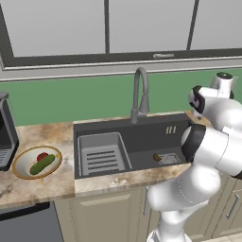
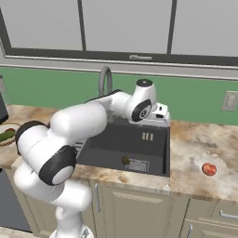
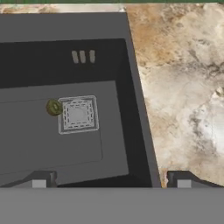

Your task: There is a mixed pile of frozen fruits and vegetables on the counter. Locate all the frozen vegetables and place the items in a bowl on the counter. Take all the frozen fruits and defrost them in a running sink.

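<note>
A small brown-green fruit lies on the floor of the dark sink, beside the square drain; it is also in the left base view and the right base view. My gripper hangs open and empty above the sink's right edge, its fingertips wide apart. A red-orange round fruit sits on the counter right of the sink. The bowl on the left counter holds a green cucumber and a small red item.
The curved grey faucet rises behind the sink; no water stream is visible. A grey rack insert fills the sink's left half. A dark appliance stands at the far left. A wall outlet sits on the green backsplash.
</note>
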